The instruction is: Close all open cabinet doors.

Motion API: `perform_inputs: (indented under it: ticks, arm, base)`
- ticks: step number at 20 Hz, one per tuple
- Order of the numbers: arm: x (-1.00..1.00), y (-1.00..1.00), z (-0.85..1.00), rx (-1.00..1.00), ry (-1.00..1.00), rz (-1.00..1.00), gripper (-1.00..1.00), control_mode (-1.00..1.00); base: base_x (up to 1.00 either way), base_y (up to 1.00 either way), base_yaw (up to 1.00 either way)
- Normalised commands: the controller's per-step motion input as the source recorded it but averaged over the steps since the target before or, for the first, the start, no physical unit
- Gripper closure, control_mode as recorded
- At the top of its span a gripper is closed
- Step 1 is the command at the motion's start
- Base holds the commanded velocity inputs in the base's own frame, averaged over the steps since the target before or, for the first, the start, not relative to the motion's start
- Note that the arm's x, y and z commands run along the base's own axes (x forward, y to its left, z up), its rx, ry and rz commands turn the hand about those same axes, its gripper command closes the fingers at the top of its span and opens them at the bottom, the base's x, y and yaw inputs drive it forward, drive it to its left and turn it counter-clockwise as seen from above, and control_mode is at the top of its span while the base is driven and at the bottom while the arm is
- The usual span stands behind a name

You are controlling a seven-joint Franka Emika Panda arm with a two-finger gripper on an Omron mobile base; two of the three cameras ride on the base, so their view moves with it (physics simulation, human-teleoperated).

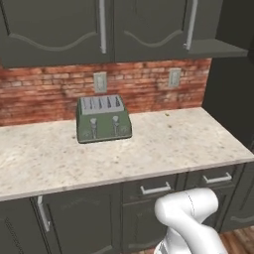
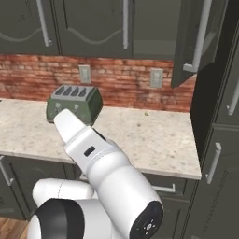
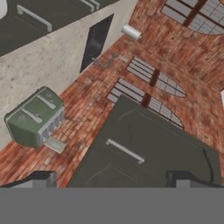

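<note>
An open cabinet door [image 2: 186, 44] swings out from the wall cabinets at the upper right, its long grey bar handle [image 2: 201, 32] facing the room. A closed door [image 1: 154, 25] is seen in the left base view, with the cabinet's floor [image 1: 218, 48] showing to its right. Beside the open door the other cabinet doors [image 2: 93, 23] [image 1: 54, 25] lie flush. My gripper [image 3: 113, 178] is open with nothing between its fingertips [image 3: 43, 177]. It looks sideways along the brick wall at a dark cabinet panel [image 3: 144, 153] with a bar handle.
A green toaster [image 1: 103, 118] [image 2: 74, 103] [image 3: 35, 116] stands on the speckled counter [image 1: 173, 144] against the brick wall. Two wall outlets [image 1: 100, 82] sit above it. A tall dark cabinet [image 2: 219, 154] bounds the counter on the right. Drawers [image 1: 156, 188] run under the counter.
</note>
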Motion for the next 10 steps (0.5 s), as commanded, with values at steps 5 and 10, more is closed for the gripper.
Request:
perform_inputs:
  ticks: [5,10]
  arm:
    - [0.0,0.0,0.0,0.0,0.0,0.0,-1.0,1.0]
    - [0.0,0.0,0.0,0.0,0.0,0.0,-1.0,1.0]
  base:
    - [0.6,-0.01,-0.03]
    - [0.6,-0.1,-0.03]
